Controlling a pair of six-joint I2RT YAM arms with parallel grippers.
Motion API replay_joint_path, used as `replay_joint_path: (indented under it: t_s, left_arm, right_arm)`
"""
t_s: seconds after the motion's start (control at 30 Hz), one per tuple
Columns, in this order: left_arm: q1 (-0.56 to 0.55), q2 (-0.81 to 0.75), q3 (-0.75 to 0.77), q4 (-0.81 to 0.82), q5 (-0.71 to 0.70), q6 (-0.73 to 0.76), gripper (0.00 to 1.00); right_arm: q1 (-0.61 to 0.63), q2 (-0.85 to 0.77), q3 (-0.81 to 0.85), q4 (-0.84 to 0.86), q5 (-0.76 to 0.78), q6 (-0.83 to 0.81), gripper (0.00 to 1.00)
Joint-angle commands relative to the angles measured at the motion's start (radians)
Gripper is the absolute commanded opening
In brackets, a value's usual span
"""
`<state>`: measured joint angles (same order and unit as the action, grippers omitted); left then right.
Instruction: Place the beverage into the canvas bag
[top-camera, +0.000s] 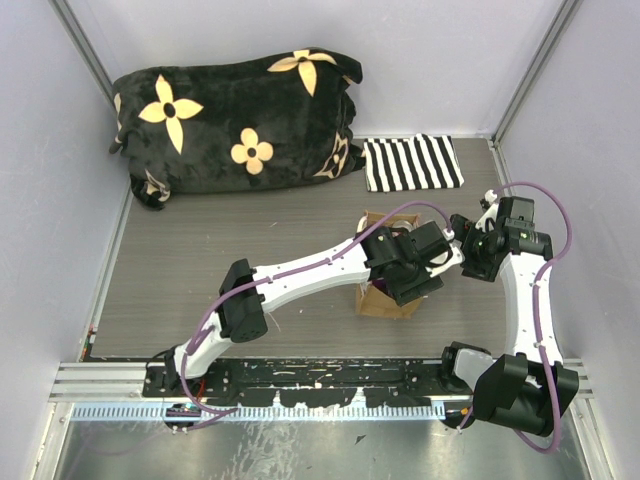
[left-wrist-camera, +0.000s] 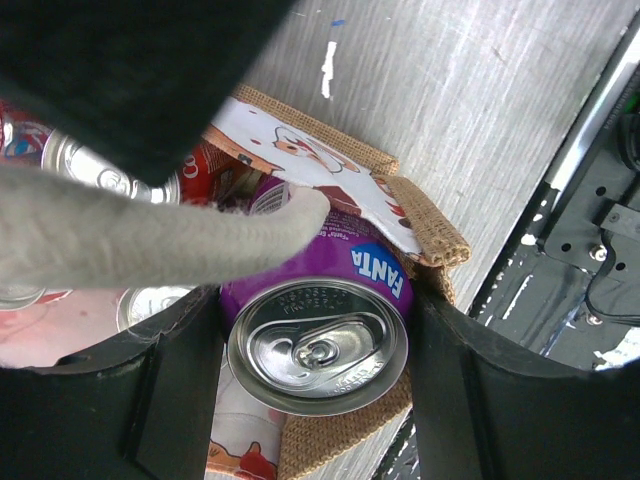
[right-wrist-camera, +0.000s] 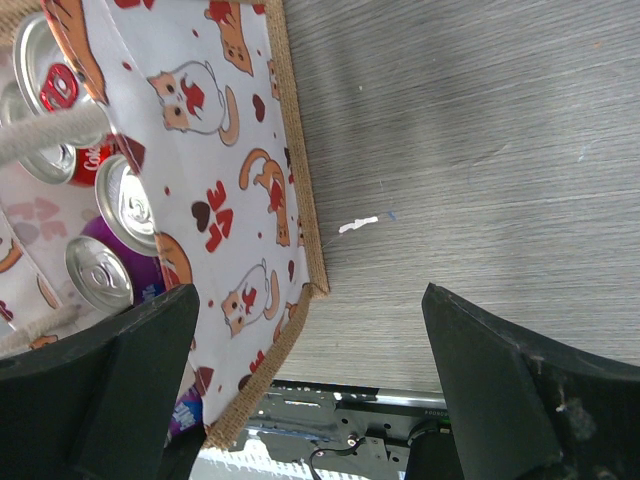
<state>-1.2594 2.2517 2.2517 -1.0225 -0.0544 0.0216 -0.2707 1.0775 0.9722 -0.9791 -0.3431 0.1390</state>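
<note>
A purple Fanta can (left-wrist-camera: 318, 345), the beverage, stands upright between the fingers of my left gripper (left-wrist-camera: 318, 372), which is shut on its sides. The can is at the mouth of the canvas bag (left-wrist-camera: 432, 228), just inside its burlap corner, and a cream handle (left-wrist-camera: 150, 240) crosses above it. From above, the left gripper (top-camera: 405, 275) covers most of the tan bag (top-camera: 383, 304). My right gripper (right-wrist-camera: 310, 390) is open and holds nothing. It hovers beside the bag's printed wall (right-wrist-camera: 235, 140), with the bag's corner between its fingers.
Several other cans (right-wrist-camera: 130, 205) lie inside the bag, some of them red. A black pillow with cream flowers (top-camera: 235, 120) and a striped cloth (top-camera: 412, 162) lie at the back. The arms' mounting rail (top-camera: 300, 385) runs along the near edge.
</note>
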Motion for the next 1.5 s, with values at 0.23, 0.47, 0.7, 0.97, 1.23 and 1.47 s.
replay_joint_path:
  t_s: [0.23, 0.47, 0.7, 0.97, 1.23, 1.47]
  left_arm:
    - [-0.034, 0.033, -0.024, 0.058, 0.087, 0.079, 0.0]
    - [-0.033, 0.034, -0.084, 0.106, 0.092, 0.101, 0.0]
    - [-0.032, 0.048, -0.077, 0.089, 0.088, 0.11, 0.28]
    - [-0.032, 0.014, -0.072, 0.079, 0.099, 0.117, 0.89]
    - [-0.032, -0.034, -0.048, 0.055, 0.103, 0.11, 0.99]
    - [-0.032, -0.063, -0.032, 0.058, 0.102, 0.11, 0.98]
  right_arm:
    - [0.001, -0.024, 0.007, 0.032, -0.018, 0.007, 1.0]
    - [-0.001, -0.019, 0.005, 0.031, -0.017, 0.006, 1.0]
    - [0.0, -0.013, 0.006, 0.031, -0.017, 0.006, 1.0]
    - [0.0, -0.013, 0.006, 0.031, -0.019, 0.006, 1.0]
    - [0.0, -0.01, 0.021, 0.03, -0.019, 0.008, 1.0]
    - [0.001, -0.002, 0.042, 0.022, -0.015, 0.007, 1.0]
